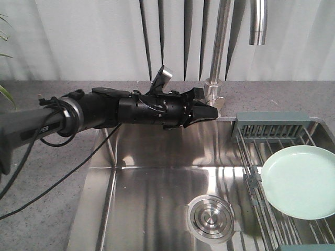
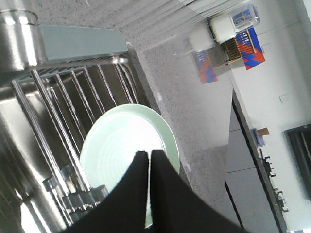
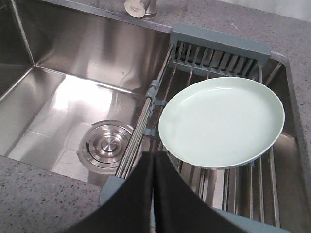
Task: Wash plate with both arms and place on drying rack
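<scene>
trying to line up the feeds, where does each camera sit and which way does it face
Exterior front: before the sink, facing the faucet; left arm with shut left tool crosses it.
Left wrist: rolled, behind its shut tool, looking at the plate on the drying rack.
Right wrist: above the near counter, looking down past the shut right tool.
All three share plate and rack.

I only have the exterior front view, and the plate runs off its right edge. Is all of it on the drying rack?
Observer: Yes. The right wrist view shows the whole plate lying face up on the rods of the drying rack.
Operator: Where's the right gripper?
Observer: The right gripper is shut on nothing, over the rack's near edge, just short of the plate's rim.
Operator: And the left one?
Observer: Its wrist view shows the left gripper shut and empty, pointing toward the plate.
</scene>
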Robot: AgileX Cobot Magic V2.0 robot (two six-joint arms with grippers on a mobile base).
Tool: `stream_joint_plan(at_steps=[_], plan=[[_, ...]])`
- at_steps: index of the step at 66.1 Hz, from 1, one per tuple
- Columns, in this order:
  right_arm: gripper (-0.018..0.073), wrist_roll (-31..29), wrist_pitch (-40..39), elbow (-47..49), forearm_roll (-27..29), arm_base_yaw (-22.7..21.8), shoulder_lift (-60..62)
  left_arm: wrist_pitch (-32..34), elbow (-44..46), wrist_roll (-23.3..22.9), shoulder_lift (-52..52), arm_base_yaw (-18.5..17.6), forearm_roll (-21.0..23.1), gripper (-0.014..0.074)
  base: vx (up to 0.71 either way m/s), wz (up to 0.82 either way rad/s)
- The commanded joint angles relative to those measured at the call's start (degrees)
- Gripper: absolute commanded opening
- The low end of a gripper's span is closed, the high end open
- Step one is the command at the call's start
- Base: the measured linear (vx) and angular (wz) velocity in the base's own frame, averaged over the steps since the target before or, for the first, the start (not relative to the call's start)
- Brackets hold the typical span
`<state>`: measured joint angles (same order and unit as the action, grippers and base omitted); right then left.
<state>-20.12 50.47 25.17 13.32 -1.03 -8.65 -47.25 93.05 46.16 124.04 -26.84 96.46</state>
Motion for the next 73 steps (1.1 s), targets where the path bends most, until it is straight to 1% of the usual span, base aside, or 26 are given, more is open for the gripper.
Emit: stream_joint_plan(at_steps=[1,8,13,20,32,39,50,61,73], plan=[[-0.0008,-0.5,-4.0,1.3,0.5,0.1,-0.9,-2.1,5.9,-2.4,0.0,-0.7,6.0,-0.0006,0.0,0.0],[-0.0008,-0.5,-4.0,1.3,0.5,0.1,-0.9,-2.2,10.6,-3.8,3.5,-1.3,6.0,-0.0006,0.0,0.0],[-0.0008,-0.5,-4.0,1.3,0.5,0.1,-0.9,-2.6,13.5,-6.1,5.7,-1.8,6.0,-0.0006,0.0,0.0],[-0.0008,-0.5,-4.0,1.3,0.6,0.1,-0.9,-2.6,17.3,-6.5,8.4,-2.2,6.0,-0.0006,0.0,0.0],[-0.0008,-0.5,-4.0,1.3,0.6,0.1,-0.9,-1.8,22.9,-9.1,11.7,-2.4,6.0,-0.0006,0.0,0.0],[-0.0008,-0.5,-4.0,1.3,0.6,0.1,-0.9,-1.5,25.9,-9.2,13.3,-2.4,6.0,-0.0006,0.0,0.0],[-0.0008,-0.5,-4.0,1.3,0.6,0.1,-0.9,0.6,28.7,-9.2,14.3,-2.4,6.0,-0.0006,0.0,0.0],[-0.0008,-0.5,-4.0,1.3,0.6,0.1,-0.9,3.7,29.3,-10.2,14.4,-2.0,6.0,-0.0006,0.0,0.0],[-0.0008,-0.5,-4.0,1.3,0.6,0.1,-0.9,4.7,29.4,-10.2,14.4,-0.9,6.0,-0.0006,0.0,0.0]])
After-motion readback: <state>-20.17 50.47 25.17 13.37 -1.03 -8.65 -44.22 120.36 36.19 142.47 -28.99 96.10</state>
